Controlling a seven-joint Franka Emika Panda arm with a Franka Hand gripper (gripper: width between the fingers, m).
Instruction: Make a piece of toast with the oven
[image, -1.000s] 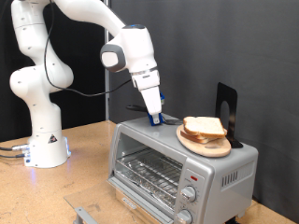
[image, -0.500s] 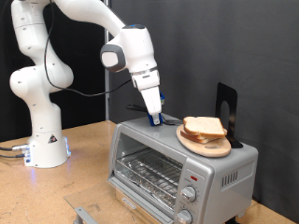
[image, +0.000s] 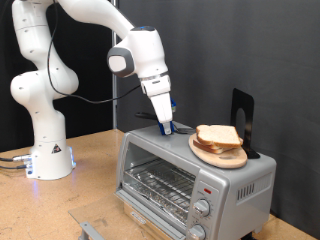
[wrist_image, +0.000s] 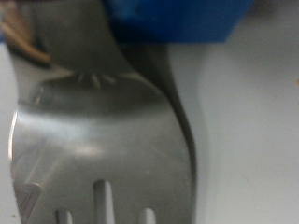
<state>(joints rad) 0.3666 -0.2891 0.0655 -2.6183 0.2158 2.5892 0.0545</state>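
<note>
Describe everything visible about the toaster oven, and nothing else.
The oven is a small silver countertop box with a glass door, open, showing a wire rack inside. Two round knobs and a red mark sit on its front panel at the exterior view's right. It stands upright on the wooden table. On its top rests a round wooden plate carrying two stacked slices of bread. The gripper is down at the top's back edge, beside the plate.

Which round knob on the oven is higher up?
The upper knob, just under the red mark on the oven; the lower knob sits beneath it at the picture's bottom.
</note>
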